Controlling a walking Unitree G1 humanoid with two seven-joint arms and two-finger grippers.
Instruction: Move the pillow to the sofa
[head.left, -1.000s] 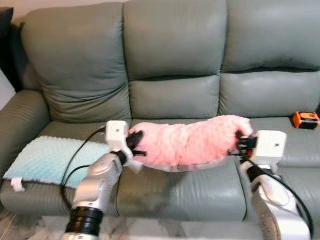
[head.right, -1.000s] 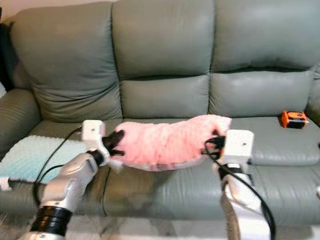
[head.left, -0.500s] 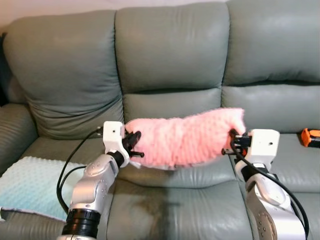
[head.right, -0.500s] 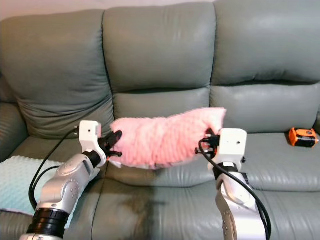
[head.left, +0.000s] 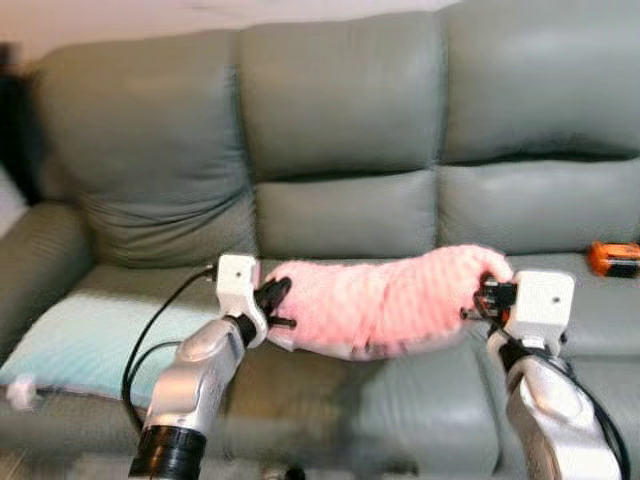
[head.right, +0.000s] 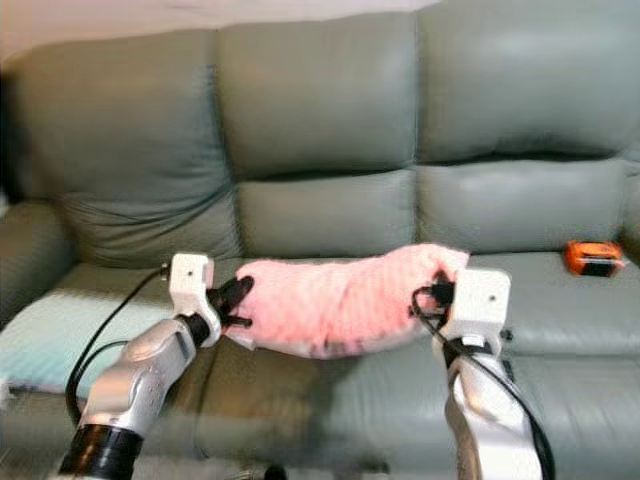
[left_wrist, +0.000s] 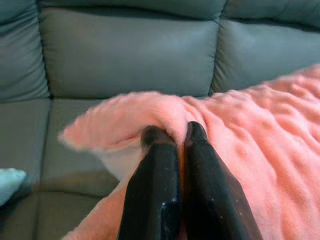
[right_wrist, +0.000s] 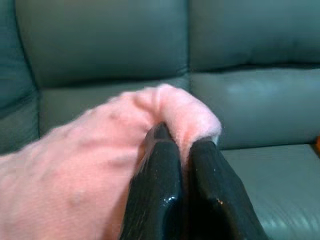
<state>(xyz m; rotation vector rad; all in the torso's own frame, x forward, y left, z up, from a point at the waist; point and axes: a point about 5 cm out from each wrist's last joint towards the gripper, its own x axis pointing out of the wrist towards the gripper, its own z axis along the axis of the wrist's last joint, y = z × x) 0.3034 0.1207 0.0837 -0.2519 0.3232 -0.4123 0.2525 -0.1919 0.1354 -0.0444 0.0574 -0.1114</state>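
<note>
Grippers pinch a pink pillow by its ends, left gripper and right gripper each clamped on plush, spreading it low over the sofa's middle seat, apparently to lay it flat.

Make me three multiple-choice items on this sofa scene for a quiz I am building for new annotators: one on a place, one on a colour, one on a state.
1. Where does the orange object lie?
A. on the right seat cushion
B. on the floor
C. on the backrest

2. What colour is the pillow?
A. blue
B. pink
C. white

3. How is the pillow held?
A. by one gripper
B. by neither gripper
C. by both, one at each end

Key: 1 A, it sits on the sofa seat at the right. 2 B, its fleece is pink. 3 C, the left gripper and right gripper each pinch an end.
</note>
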